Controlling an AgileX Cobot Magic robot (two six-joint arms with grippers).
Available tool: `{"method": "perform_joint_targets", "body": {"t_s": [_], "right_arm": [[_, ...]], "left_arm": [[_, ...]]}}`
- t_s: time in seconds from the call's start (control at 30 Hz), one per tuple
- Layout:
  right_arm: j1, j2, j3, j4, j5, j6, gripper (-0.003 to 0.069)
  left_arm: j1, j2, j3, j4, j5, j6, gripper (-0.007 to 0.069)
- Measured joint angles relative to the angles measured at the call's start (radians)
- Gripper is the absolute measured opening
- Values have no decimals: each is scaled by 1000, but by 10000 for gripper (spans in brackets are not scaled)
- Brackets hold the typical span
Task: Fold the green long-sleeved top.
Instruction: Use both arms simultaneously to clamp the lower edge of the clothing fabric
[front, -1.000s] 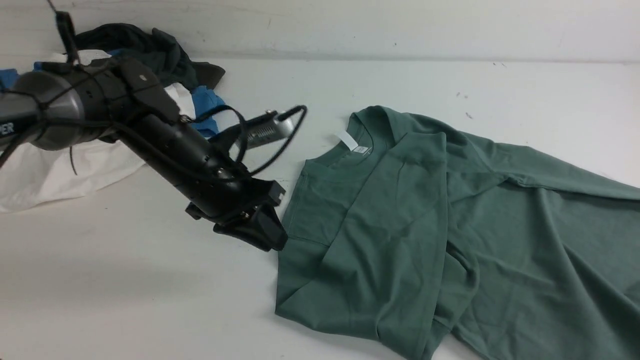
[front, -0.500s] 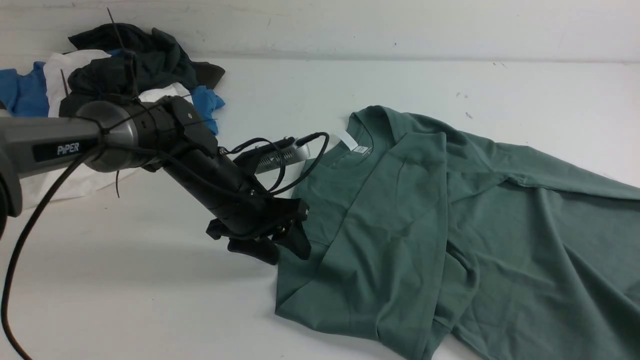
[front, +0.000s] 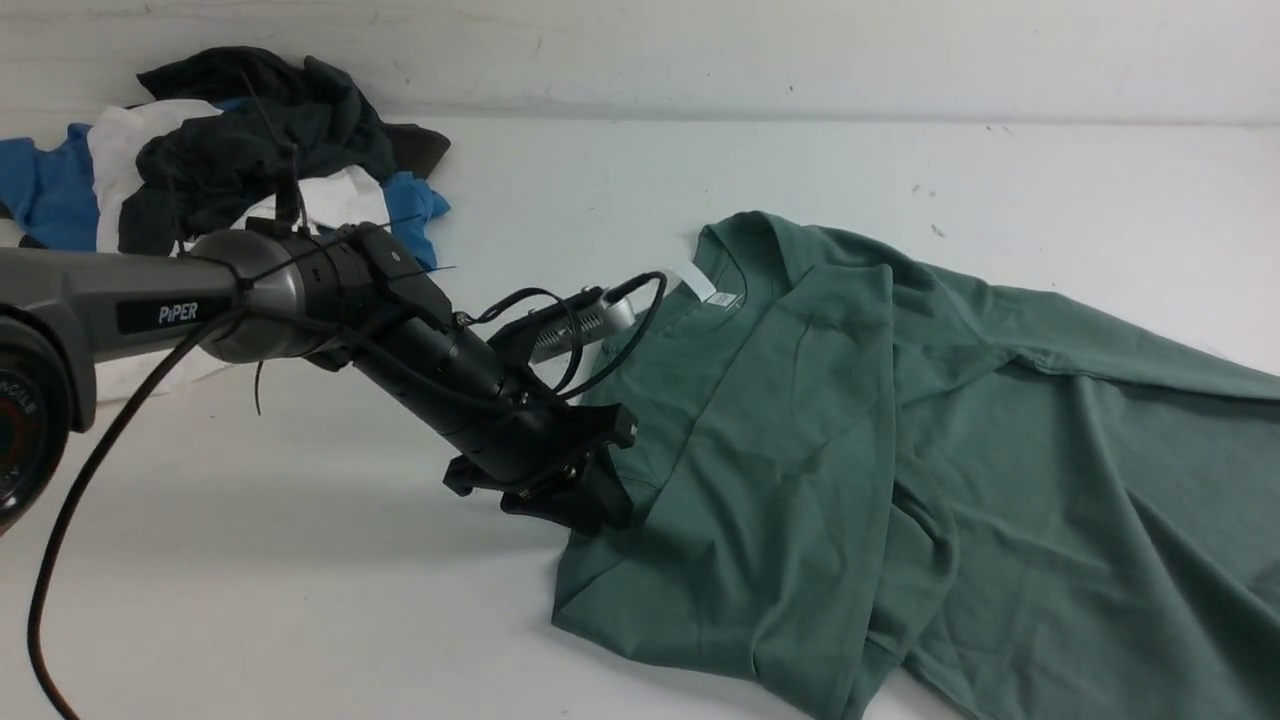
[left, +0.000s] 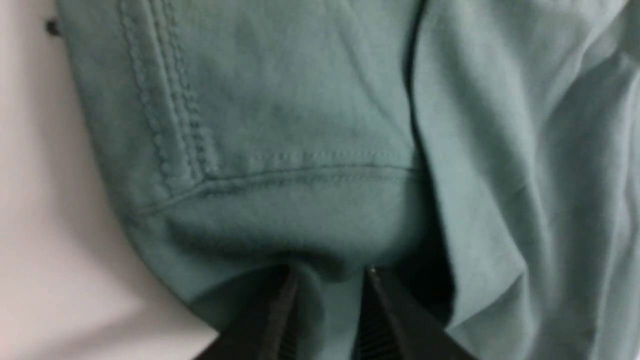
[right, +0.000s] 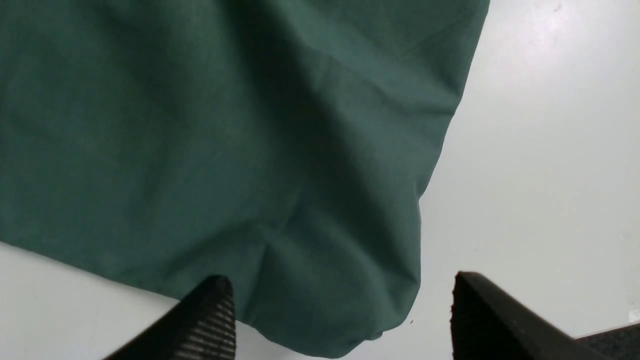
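One left claw (left: 330, 275), green top (left: 300, 125) edge not yet pinched

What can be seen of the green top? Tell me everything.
The green top is dull sage jersey with a crew neck and white neck tag. It lies flat but rumpled on the white table, one side folded over its middle. The left gripper's parted fingers are at its left edge near a stitched seam.
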Motion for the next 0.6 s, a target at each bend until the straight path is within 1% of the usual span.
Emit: {"method": "perform_joint_targets", "body": {"t_s": [0.07, 0.1, 0.13, 0.2, 0.27, 0.47, 0.6], "right_arm": [[0, 0, 0, 0, 0, -2, 535], [0, 0, 0, 0, 0, -2, 535], [0, 0, 0, 0, 0, -2, 535], [0, 0, 0, 2, -1, -2, 535], [0, 0, 0, 6, -6, -3, 535], [0, 0, 0, 9, -11, -5, 535], [0, 0, 0, 9, -12, -6, 535]], "left_arm": [[15, -17, -20, 68, 4, -15, 154], [17, -20, -25, 75, 4, -19, 154], [22, -28, -36, 111, 2, -42, 156], [27, -52, -67, 186, -13, -108, 183], [12, -54, -76, 223, -37, -148, 225], [-61, -8, -76, 260, -94, -165, 340], [-72, -2, -79, 249, -142, -166, 367]]}}
